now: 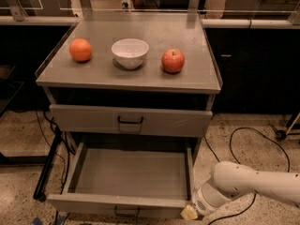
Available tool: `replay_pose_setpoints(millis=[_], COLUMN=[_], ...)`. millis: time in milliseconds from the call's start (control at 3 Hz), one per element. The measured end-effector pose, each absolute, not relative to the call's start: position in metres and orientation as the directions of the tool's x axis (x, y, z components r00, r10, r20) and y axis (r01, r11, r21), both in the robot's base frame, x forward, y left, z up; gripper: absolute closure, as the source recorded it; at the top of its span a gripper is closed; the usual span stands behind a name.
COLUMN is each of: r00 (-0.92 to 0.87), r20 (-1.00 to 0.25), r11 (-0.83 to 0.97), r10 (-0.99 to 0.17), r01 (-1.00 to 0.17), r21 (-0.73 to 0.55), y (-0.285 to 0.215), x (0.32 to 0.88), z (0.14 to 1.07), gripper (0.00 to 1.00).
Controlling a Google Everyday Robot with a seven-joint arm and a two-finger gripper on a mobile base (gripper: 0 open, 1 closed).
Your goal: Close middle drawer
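Note:
The middle drawer (131,173) is a grey metal tray pulled far out of the cabinet, with nothing in it. Its flat front (93,203) faces me at the bottom of the view, with a small black bar handle (126,213) at its centre. My gripper (190,213) is at the end of the white arm (243,184) at the lower right. It sits right at the right end of the drawer front, low near the floor. Its white body and pale yellowish tip show.
The closed upper drawer (93,118) has a black handle (130,121). On the cabinet top (154,29) stand an orange (80,49), a white bowl (130,53) and a red apple (173,60). Black cables (234,139) lie on the floor at right, and a black frame (47,172) stands at left.

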State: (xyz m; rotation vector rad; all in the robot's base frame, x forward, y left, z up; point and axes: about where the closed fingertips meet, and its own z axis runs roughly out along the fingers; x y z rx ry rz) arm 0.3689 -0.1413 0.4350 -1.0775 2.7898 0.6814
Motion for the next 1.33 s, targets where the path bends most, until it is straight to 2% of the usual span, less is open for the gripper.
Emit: replay_pose_setpoints(millis=[333,667,1333], r00=[-0.755,-0.785,-0.802], r20=[-0.217,-0.271,-0.321], r11=[0.652,0.686,0.715], r10=[-0.619,-0.556,-0.504], r01=[-0.648,-0.618,-0.596], r21=[0.394,0.384,0.366], y=[-0.141,-0.141,-0.140], x=[0.366,0.386,0.417], z=[0.431,0.436,0.436], gripper=[1.00,1.00,1.00])
